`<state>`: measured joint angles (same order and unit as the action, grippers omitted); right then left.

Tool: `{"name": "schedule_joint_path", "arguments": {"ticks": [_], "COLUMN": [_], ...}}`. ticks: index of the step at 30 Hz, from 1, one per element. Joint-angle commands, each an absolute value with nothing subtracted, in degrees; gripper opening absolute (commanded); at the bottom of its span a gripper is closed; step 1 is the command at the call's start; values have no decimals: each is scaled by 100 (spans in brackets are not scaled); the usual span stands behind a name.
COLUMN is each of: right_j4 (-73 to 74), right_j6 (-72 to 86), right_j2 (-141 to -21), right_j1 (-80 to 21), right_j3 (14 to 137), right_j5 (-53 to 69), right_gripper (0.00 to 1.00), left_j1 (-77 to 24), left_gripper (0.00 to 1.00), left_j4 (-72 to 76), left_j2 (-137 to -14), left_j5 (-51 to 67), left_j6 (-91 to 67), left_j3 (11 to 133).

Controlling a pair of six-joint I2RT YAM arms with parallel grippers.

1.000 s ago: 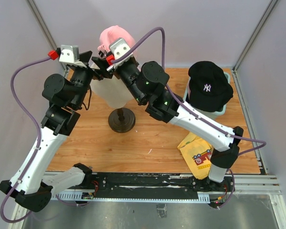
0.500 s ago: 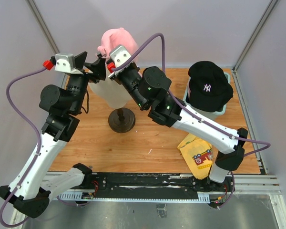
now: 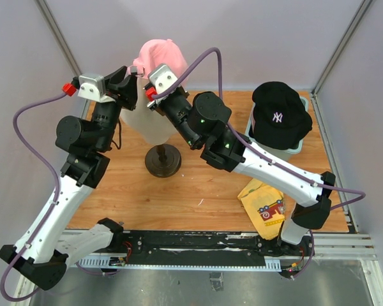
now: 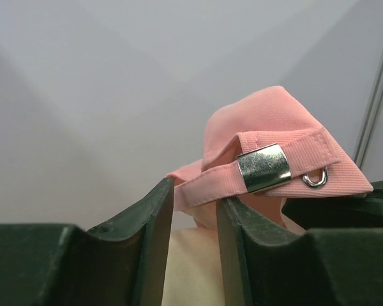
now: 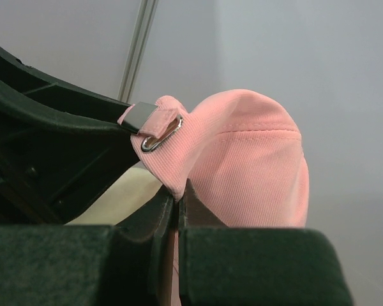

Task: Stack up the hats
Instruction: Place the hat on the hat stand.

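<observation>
The pink hat (image 3: 158,54) sat on the cream mannequin head (image 3: 147,124) at the back of the wooden table (image 3: 198,185), with both arms reaching up to it. From overhead, the two wrists crowded the hat's rear edge and hid the contact. That view alone took in the dark stand (image 3: 163,160), the black hat (image 3: 279,116) with its white logo resting on a pale bin (image 3: 301,146) at the right, and the yellow cloth (image 3: 263,205) lying near the front.

The right wrist camera showed the right gripper (image 5: 180,204) clamped tight on the pink fabric just below the back strap. The left wrist camera showed the strap's metal buckle (image 4: 263,167) and the left gripper (image 4: 195,197) with its jaws standing apart around the strap's free end. The mannequin's cream surface showed through the gap. Whether either finger already touched the strap could not be made out.

A second earlier the hat had sat in about the same place on the head. The left wrist had been in nearly the same place, and it had since turned a little. The black hat and the cloth lay unchanged.
</observation>
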<state>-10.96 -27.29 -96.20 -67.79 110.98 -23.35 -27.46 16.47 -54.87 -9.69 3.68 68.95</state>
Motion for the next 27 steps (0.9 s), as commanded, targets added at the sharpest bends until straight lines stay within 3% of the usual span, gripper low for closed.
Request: {"name": "schedule_joint_path", "arguments": {"ticks": [1,10,27], "right_j4": [-1473,-1483,-1421], "right_j6": [-2820,-2854,-2975], "right_j2": [-9361,-9338,-9352], "right_j1": [-6935,-6934,-6834], "right_j3": [11064,11007,10855], "right_j5": [-2206,-2162,-2193], "right_gripper": [0,0,1], "left_j1": [-2733,-2733,-2733], "left_gripper": [33,3,0], "left_j4": [2185,2619,2862], "left_j2": [-5378,-5072,-4181], "left_j5": [-892,-1333,-2669], "left_j6": [600,845,1149], "left_j3": [6759,6395,5595]}}
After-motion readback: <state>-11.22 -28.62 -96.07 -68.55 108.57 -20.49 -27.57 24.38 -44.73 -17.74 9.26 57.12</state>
